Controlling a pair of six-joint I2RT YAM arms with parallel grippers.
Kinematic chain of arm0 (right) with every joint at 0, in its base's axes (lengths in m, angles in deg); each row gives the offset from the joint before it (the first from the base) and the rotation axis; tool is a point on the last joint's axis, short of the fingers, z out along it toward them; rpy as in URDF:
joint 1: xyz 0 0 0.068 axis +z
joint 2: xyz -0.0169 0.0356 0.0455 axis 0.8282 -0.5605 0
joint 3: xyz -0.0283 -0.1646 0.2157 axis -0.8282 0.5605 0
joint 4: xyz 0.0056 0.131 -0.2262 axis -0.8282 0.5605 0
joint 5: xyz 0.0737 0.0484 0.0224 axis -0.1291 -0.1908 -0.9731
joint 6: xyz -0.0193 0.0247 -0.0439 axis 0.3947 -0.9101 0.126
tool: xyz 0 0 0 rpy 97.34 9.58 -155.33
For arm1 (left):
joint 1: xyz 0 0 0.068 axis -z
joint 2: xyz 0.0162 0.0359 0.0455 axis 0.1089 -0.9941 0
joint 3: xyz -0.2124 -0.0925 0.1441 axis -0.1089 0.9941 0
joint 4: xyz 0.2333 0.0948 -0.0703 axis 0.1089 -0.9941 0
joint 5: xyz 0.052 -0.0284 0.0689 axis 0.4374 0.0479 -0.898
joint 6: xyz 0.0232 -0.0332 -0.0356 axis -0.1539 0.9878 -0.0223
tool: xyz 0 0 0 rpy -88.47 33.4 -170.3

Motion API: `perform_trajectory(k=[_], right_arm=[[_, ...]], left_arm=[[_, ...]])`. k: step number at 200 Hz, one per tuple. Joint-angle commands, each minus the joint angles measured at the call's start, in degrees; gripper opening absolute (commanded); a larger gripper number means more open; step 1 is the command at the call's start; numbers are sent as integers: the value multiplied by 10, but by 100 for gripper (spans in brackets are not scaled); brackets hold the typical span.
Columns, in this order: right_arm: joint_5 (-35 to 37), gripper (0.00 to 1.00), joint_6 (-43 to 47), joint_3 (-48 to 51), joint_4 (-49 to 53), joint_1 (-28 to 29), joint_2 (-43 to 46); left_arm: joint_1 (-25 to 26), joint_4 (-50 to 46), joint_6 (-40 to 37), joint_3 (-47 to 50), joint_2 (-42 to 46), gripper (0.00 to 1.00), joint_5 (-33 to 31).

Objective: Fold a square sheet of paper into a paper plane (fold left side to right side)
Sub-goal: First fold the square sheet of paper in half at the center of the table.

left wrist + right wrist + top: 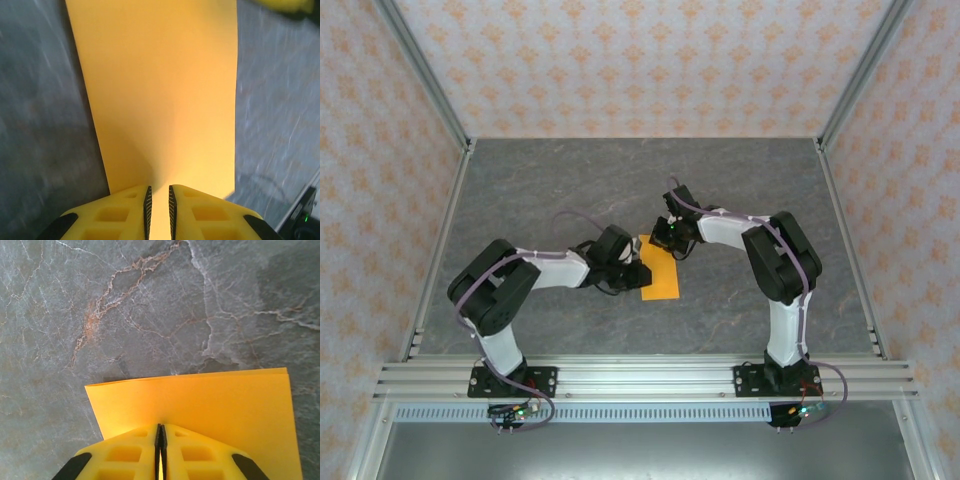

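The square sheet of paper (661, 276) lies on the grey table as a narrow bright-orange rectangle, folded in half, between the two arms. My left gripper (628, 268) sits at its left long edge. In the left wrist view the sheet (160, 90) stretches away from the left gripper (158, 192), whose jaws stand a narrow gap apart with orange showing between them. My right gripper (672, 240) is over the sheet's far end. In the right wrist view its jaws (160, 429) are shut, tips down on the paper (210, 395); two layers show at the paper's far edge.
The dark marbled tabletop (570, 190) surrounds the paper. Patterned walls with metal posts (425, 75) enclose three sides. An aluminium rail (640, 378) carrying both arm bases runs along the near edge.
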Motion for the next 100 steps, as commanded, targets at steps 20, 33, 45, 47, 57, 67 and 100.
perform_trajectory(k=[20, 33, 45, 47, 57, 67, 100], right_arm=[[27, 12, -10, 1, 52, 10, -29], [22, 13, -10, 2, 43, 13, -30], [11, 13, -8, 2, 29, 12, -27], [10, 13, -7, 1, 26, 13, -25], [5, 14, -3, -3, 21, 12, -16], [7, 15, 8, -10, 24, 13, -2], [63, 27, 60, -30, 78, 13, 77]], left_arm=[[36, -19, 6, 50, 55, 21, -27], [44, -11, 15, 59, 65, 21, -29], [47, -8, 21, 65, 76, 21, -26], [47, -8, 23, 65, 78, 21, -26], [47, -15, 23, 66, 96, 21, -31], [46, -38, 14, 57, 117, 21, -41], [18, -110, -15, 7, 157, 26, -62]])
